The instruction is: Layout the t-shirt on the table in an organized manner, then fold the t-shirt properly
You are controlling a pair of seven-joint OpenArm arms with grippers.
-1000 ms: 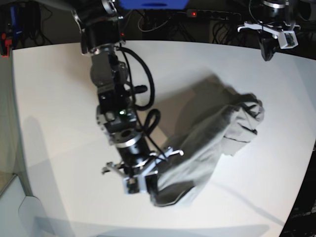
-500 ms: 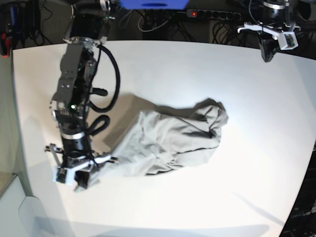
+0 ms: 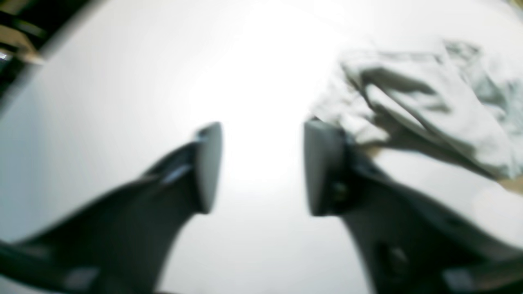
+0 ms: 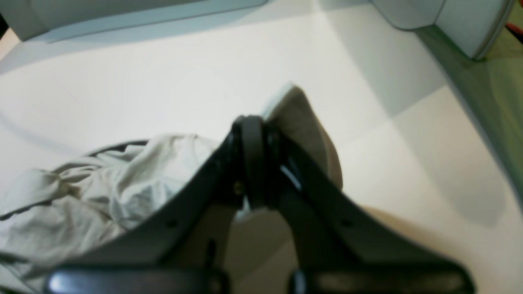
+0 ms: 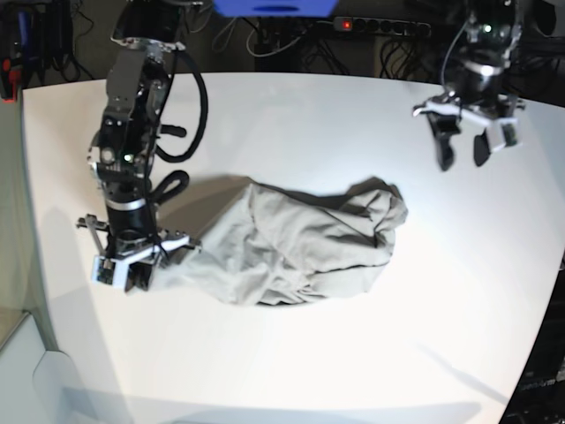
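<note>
The light grey-beige t-shirt [image 5: 300, 252] lies crumpled in a long heap across the middle of the white table [image 5: 309, 124]. My right gripper [image 5: 132, 269] is at the shirt's left end, well above the table, shut on a fold of the cloth. In the right wrist view the fingers [image 4: 253, 163] are pressed together with a flap of t-shirt [image 4: 304, 122] sticking out past them, and the rest of the shirt [image 4: 81, 192] trails left. My left gripper [image 5: 463, 155] hangs open over bare table at the back right, apart from the shirt. Nothing is between its fingertips [image 3: 261, 163]; the t-shirt [image 3: 429, 102] lies to their left.
A power strip [image 5: 371, 25] with a red light and loose cables run behind the table's far edge. The table's left edge [image 5: 31, 221] is close to my right gripper. A pale rounded object [image 5: 40, 375] stands off the front left corner.
My right gripper has dragged the shirt's edge left across the table, stretching the heap out. My left arm has come down from the back right and its jaws have opened.
</note>
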